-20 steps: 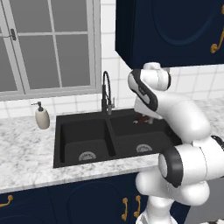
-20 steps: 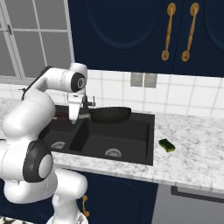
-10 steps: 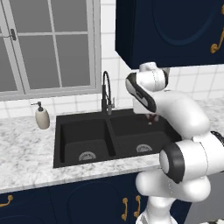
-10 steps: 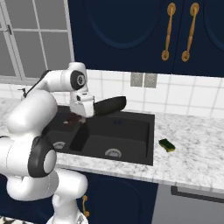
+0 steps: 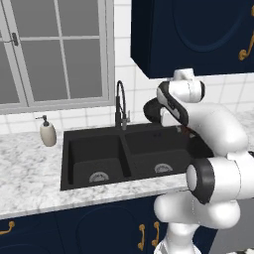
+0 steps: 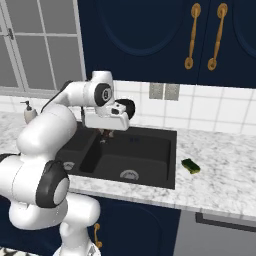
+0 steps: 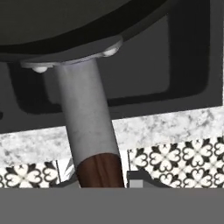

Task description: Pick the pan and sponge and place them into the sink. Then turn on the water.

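The arm reaches over the right basin of the black double sink (image 5: 99, 149), and the gripper (image 6: 106, 134) hangs above that basin, pinching the handle of the pan (image 6: 126, 107). In the right base view the pan's dark round body shows just behind the white hand, held up in the air against the tiled wall, well clear of the sink floor. In the hand view the pan (image 7: 65, 26) spans the top with its dark inside facing the camera, and its handle (image 7: 87, 122) runs down from two pale rivets as a grey shaft that turns reddish-brown wood near the bottom edge, where the gripper's fingers close on it; below it lie the dark basin, a strip of speckled marble desk and a patterned floor. The sponge (image 6: 190, 166) lies on the marble desk (image 6: 220, 175) to the right of the sink, apart from its rim, dark green top up. The black coil-neck faucet (image 5: 120, 106) stands behind the divider between the basins. A cream soap dispenser (image 5: 47, 132) stands on the desk left of the sink. No brand, label or readable writing appears anywhere.
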